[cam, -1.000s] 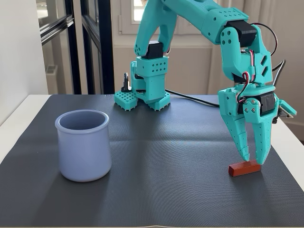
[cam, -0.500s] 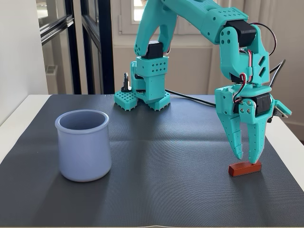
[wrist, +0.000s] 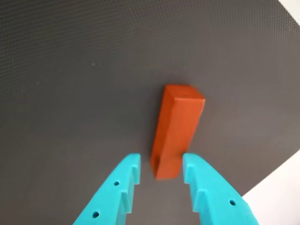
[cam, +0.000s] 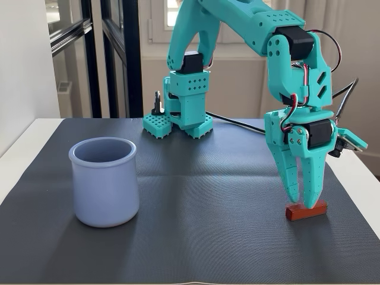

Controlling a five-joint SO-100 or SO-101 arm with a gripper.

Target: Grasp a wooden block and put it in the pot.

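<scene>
The white worktop carries a dark woven mat that covers nearly all of it, leaving pale strips along the left and right edges in the fixed view. At the far edge of the mat stands the turquoise arm, its base planted near the middle of that edge, its links arching up and over toward the right side, with red and black wires looping by the wrist.

The lavender-blue pot stands upright toward the near left corner of the mat, well apart from the arm's working end, its mouth open upward.

The pincer points straight down near the right edge of the mat. Its two fingers are spread, and in the wrist view the pincer has one tip on each side of the near end of the block, close beside it; whether they touch it I cannot tell.

The wooden block, a small reddish-brown bar, lies flat on the mat directly under the pincer, near the right edge. In the wrist view the wooden block runs lengthways away from the fingertips.
</scene>
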